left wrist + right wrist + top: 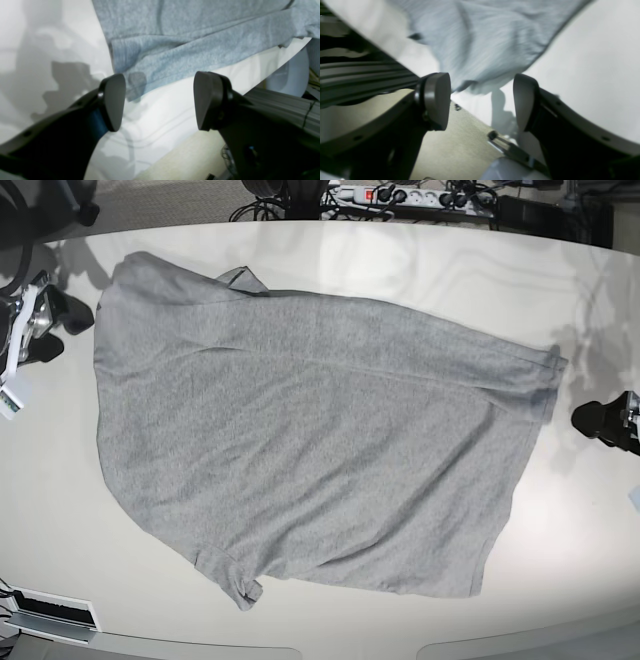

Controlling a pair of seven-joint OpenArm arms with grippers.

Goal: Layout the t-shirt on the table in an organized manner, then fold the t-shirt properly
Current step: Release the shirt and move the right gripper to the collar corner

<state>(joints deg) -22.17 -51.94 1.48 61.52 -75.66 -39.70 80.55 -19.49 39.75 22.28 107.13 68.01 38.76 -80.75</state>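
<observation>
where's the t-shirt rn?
Base view: the grey t-shirt lies spread across the middle of the white table, plain side up, between the left hand at the right edge and the right hand at the left.

Power strip [400, 195] beyond the far side, white, with red switch and several dark plugs; black cables [275, 205] tangled beside it. Beige carpet floor [190, 160] showing at lower frame in left wrist view. Grey ribbed panel [357, 72] at left in right wrist view, blurred. White socket box [50, 612] at near-left corner, slots dark.
</observation>
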